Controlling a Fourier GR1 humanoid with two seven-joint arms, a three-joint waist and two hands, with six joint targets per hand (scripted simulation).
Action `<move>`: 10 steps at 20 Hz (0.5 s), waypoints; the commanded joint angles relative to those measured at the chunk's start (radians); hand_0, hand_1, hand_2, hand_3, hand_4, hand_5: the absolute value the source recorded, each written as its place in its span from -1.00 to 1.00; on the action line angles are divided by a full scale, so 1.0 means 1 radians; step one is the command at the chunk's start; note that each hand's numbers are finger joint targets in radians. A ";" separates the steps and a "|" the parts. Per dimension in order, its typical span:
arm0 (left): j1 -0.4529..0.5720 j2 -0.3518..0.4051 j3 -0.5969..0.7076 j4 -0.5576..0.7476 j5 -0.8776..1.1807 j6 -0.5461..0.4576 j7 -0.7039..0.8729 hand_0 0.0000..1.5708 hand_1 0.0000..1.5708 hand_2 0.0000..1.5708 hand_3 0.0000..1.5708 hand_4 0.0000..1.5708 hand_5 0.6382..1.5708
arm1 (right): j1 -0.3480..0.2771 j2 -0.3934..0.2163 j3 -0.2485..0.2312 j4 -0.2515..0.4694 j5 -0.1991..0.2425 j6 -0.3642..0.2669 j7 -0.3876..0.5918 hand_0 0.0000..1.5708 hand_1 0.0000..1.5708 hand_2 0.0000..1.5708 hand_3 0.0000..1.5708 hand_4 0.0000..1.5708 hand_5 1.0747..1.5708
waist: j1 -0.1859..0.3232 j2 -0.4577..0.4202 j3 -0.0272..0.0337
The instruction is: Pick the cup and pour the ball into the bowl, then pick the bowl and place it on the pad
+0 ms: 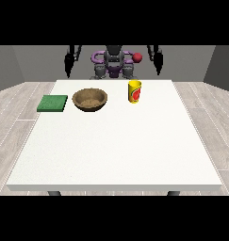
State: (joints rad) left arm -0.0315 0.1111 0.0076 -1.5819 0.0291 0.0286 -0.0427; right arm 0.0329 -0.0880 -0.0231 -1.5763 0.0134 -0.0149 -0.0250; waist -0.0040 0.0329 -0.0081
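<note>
White table (116, 155) fills the near part of the view, a broad pale slab with its near edge running straight across and two dark legs just showing beneath it. Almost everything of interest sits along its far half. Over on the far left lies the pad (53, 103), a flat green square, lying flush on the tabletop close to the left edge. Just right of it, apart from it, stands the bowl (90, 100), round and brown with a wood-like look, its rim darker than its speckled tan inside. Further right again, near the far middle of the table, stands the cup (134, 91), upright, bright yellow with a red patch on the side facing us; its mouth is up, and what it holds inside cannot be seen from here. Cup and bowl are well apart, with bare table between them.

Behind the far edge is the robot (114, 63), dark grey torso with purple loops, and the red ball shows in the air beside its shoulder on the right. Both arms hang down off the table. Hand at the view's left (69, 62) is a black shape pointing down, touching nothing; whether its fingers are apart or curled, I cannot tell. Hand at the view's right (157, 59) is the same story: black, hanging, clear of the cup, finger state not readable.
</note>
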 commanded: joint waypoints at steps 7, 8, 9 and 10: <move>0.099 -0.087 -0.067 -0.140 0.105 -0.016 0.199 -1.00 -1.00 -1.00 -1.00 -1.00 0.98 | 0.082 0.049 0.017 -0.142 -0.130 0.040 0.166 -1.00 -1.00 -1.00 -1.00 -0.26 1.00 | 0.003 -0.421 0.0089; 0.134 -0.103 -0.090 -0.155 0.102 -0.005 0.223 -1.00 -1.00 -1.00 -1.00 -1.00 0.98 | 0.112 0.059 0.043 -0.166 -0.138 0.047 0.213 -1.00 -1.00 -1.00 -1.00 -0.31 1.00 | 0.001 -0.469 0.0081; 0.141 -0.091 -0.076 -0.201 0.132 -0.005 0.288 -1.00 -1.00 -1.00 -1.00 -1.00 0.98 | 0.124 0.067 0.033 -0.175 -0.136 0.014 0.259 -1.00 -1.00 -1.00 -1.00 -0.34 1.00 | 0.027 -0.483 0.0083; 0.163 -0.107 -0.113 -0.212 0.122 0.031 0.302 -1.00 -1.00 -1.00 -1.00 -1.00 0.98 | 0.155 0.066 0.034 -0.206 -0.179 0.041 0.285 -1.00 -1.00 -1.00 -1.00 -0.34 1.00 | 0.002 -0.508 0.0085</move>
State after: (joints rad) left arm 0.0546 0.0605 -0.0471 -1.7230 0.1054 0.0291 0.1482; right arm 0.1084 -0.0586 -0.0037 -1.7161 -0.0848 0.0110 0.1484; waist 0.0041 -0.3383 -0.0008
